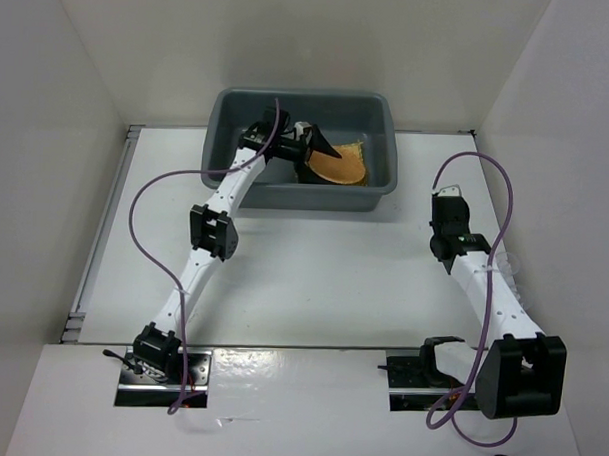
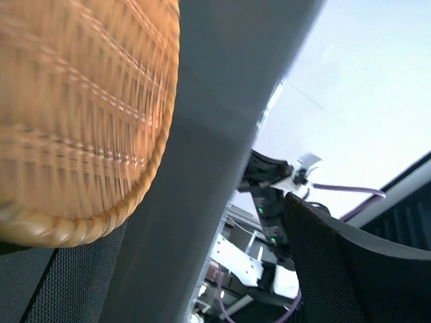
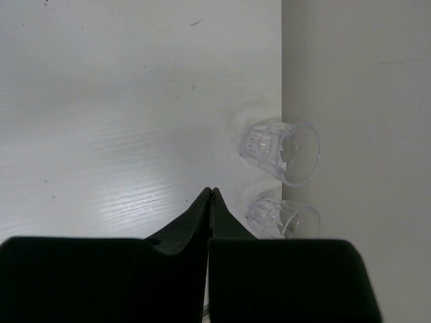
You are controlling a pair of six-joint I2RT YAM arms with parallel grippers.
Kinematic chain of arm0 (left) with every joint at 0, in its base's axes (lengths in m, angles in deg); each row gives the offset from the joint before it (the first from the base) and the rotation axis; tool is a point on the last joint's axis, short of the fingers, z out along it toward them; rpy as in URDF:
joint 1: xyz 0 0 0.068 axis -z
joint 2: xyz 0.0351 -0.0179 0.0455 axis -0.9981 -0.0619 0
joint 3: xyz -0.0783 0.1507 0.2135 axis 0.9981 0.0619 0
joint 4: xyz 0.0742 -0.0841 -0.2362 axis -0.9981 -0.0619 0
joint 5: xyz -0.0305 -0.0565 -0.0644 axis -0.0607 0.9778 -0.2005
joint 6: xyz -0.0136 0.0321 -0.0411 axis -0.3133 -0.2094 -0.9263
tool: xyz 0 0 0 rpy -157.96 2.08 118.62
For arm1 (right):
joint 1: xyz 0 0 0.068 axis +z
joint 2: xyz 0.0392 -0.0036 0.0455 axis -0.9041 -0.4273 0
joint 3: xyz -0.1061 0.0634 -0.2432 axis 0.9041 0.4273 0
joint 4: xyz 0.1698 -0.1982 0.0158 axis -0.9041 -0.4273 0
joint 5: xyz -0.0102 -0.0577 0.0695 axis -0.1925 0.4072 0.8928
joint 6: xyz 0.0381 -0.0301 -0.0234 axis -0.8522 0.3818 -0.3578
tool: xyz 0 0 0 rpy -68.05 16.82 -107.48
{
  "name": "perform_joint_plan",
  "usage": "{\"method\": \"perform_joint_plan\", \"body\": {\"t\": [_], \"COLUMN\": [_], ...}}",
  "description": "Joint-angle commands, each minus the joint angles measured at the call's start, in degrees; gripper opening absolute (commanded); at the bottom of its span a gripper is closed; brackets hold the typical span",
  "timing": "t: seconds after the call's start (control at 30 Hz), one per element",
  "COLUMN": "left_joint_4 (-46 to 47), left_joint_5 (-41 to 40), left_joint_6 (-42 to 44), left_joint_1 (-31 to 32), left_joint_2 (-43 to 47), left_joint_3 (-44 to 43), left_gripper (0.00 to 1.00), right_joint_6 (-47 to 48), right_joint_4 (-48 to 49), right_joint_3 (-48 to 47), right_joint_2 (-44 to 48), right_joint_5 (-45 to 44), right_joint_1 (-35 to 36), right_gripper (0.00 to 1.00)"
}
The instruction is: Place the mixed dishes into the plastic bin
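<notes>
Orange disc (image 1: 342, 169) by bin (image 1: 299, 93) wall (tight)

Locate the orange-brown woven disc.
Top view: the orange-brown disc lies inside the grey bin at the table's far edge, right of centre, just beside the left claw.

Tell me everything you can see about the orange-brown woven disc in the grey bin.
The orange-brown disc is round, woven of straw-like strands with a thicker coiled rim, blurred close up in the left wrist view. It lies inside the plastic bin, toward its front right, seemingly tilted. A paler yellow woven piece shows just behind it. The left gripper, jaws wide, sits at its left edge; contact cannot be told.
</notes>
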Motion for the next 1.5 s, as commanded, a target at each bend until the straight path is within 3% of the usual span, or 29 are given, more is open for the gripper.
{"method": "perform_joint_plan", "body": {"t": [0.0,0.67,0.77,0.87,0.9,0.97,1.0,1.03,1.1,1.23,1.33,1.37,1.47], "left_joint_4": [1.5,9.4,19.8,16.9,12.6,-3.4,-9.1,-19.7,-30.2,-30.3,-30.3,-30.3,-30.3], "left_joint_5": [4.0,12.1,10.1,4.9,3.0,-5.5,-10.1,-22.9,-36.5,-54.2,-66.5,-74.9,-86.7], "left_joint_6": [-2.8,-15.4,-18.7,-11.4,-1.5,10.0,20.5,25.0,34.4,39.7,38.4,38.4,36.3], "left_joint_1": [1.1,-0.7,-2.2,-5.7,-6.8,-9.9,-11.5,-11.5,-12.1,-11.1,-8.5,-7.7,-4.8], "left_joint_2": [5.1,6.8,11.3,17.1,18.7,23.8,25.8,29.6,33.0,42.6,47.4,48.7,52.7], "left_joint_3": [-1.6,-1.6,-1.6,-1.6,-1.6,-1.6,-1.6,-1.6,-1.6,10.6,14.7,19.4,27.6], "left_gripper": [1.00,1.00,1.00,1.00,1.00,1.00,1.00,1.00,1.00,1.00,1.00,1.00,1.00], "right_joint_6": [-1.1,-1.1,-1.6,-1.6,-2.2,-3.7,-4.3,-4.3,-4.8,-0.9,2.2,3.0,4.2], "right_joint_4": [3.0,3.5,3.5,4.0,4.0,4.5,4.6,4.6,4.3,-0.6,-6.7,-8.0,-10.8], "right_joint_3": [0.2,0.7,0.7,0.7,0.7,0.7,0.7,0.7,-0.3,-6.6,-16.0,-19.2,-18.9], "right_joint_2": [1.9,3.0,3.0,2.5,2.5,1.9,1.4,0.6,-1.0,-5.3,-10.3,-11.4,-15.3], "right_joint_5": [-1.1,-2.2,-2.7,-3.9,-4.7,-6.3,-8.6,-9.6,-9.8,-2.7,4.0,5.5,6.1], "right_joint_1": [0.8,0.8,0.8,0.8,0.8,0.8,0.8,0.8,0.8,-4.3,-10.2,-11.1,-11.6], "right_gripper": [0.00,0.00,0.00,0.00,0.00,0.00,0.06,0.14,0.34,0.88,0.88,0.88,0.92]}}
